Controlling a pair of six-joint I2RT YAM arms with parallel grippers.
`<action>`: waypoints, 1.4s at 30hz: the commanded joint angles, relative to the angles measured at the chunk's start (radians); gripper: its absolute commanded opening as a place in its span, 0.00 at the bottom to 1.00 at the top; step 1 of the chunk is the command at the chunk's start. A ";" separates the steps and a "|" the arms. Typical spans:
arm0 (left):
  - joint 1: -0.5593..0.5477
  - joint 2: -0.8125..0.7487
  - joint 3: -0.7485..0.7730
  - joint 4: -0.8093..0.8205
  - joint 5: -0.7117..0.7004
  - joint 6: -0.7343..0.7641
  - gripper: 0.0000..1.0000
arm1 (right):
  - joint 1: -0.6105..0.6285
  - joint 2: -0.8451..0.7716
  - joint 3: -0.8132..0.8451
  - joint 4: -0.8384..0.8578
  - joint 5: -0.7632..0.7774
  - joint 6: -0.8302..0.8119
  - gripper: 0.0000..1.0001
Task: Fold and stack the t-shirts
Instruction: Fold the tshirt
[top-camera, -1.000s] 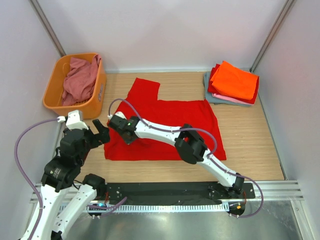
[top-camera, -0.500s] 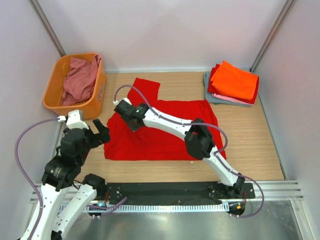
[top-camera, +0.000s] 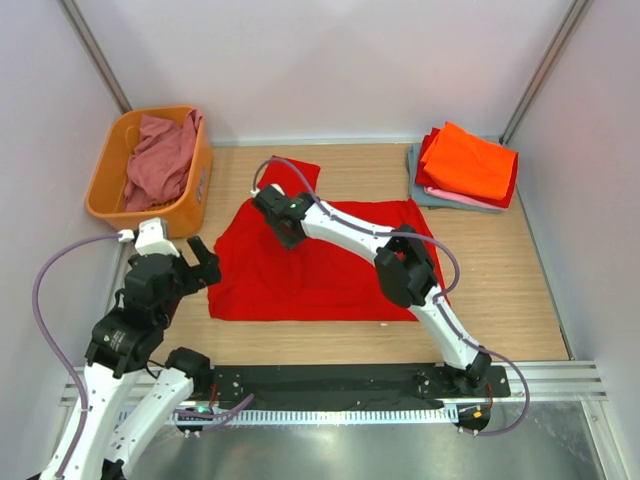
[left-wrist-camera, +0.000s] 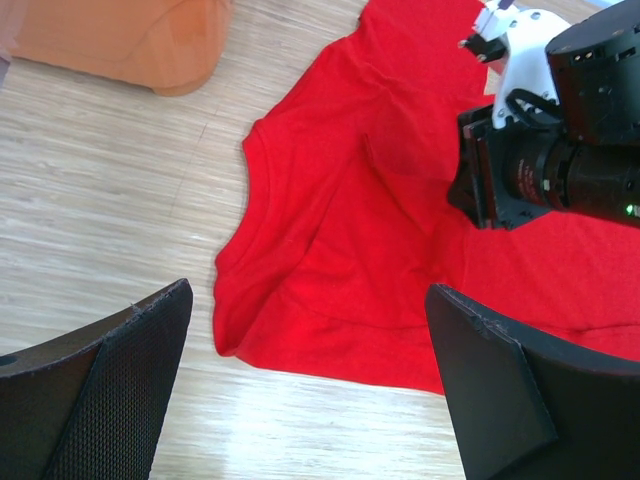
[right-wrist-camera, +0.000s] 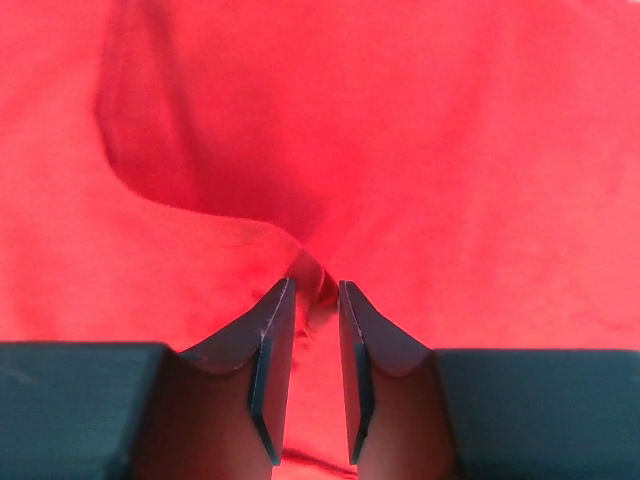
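Observation:
A large bright red t-shirt (top-camera: 330, 270) lies spread on the wooden table, its left part rumpled. My right gripper (top-camera: 283, 232) stands over its far left part. In the right wrist view it (right-wrist-camera: 315, 285) is slightly open over a ridge of the red t-shirt (right-wrist-camera: 450, 150). My left gripper (top-camera: 203, 268) is open and empty, hovering just left of the shirt's left edge. In the left wrist view it (left-wrist-camera: 308, 300) frames the shirt's near left corner (left-wrist-camera: 330, 250). Folded t-shirts are stacked at the back right, an orange one (top-camera: 470, 160) on top.
An orange plastic basket (top-camera: 105, 195) at the back left holds a crumpled dusty rose shirt (top-camera: 160, 155). The right arm's elbow (top-camera: 405, 270) lies across the red shirt. Walls close in the table on the left, back and right.
My right gripper has moved away from me and to the right, over the red fabric toward the shirt's far edge. The left arm has stayed put.

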 joint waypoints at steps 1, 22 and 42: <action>0.001 0.020 -0.006 0.012 -0.009 0.006 1.00 | -0.039 -0.071 -0.013 0.017 0.012 -0.002 0.31; 0.001 0.438 0.207 0.035 0.007 0.009 1.00 | -0.122 -0.709 -0.774 0.347 -0.009 0.234 0.68; 0.268 1.788 1.504 0.030 0.586 0.050 0.93 | -0.088 -1.242 -1.653 1.078 -0.215 0.358 0.70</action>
